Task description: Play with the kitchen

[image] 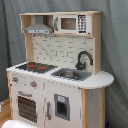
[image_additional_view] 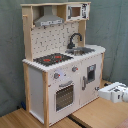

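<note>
Kitchen (image_additional_view: 62, 60) stands on wooden table (image_additional_view: 100, 117), untouched, oven door (image_additional_view: 64, 96) closed. Gripper (image_additional_view: 114, 93) shows only in second exterior view, low near table's right edge, apart from kitchen; finger opening: cannot tell. Approach step; next move calls for reaching a knob (image_additional_view: 56, 76) or door.

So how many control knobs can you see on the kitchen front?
2: the left knob and the right knob, both below the stovetop above the oven door. None seem hidden.
</note>
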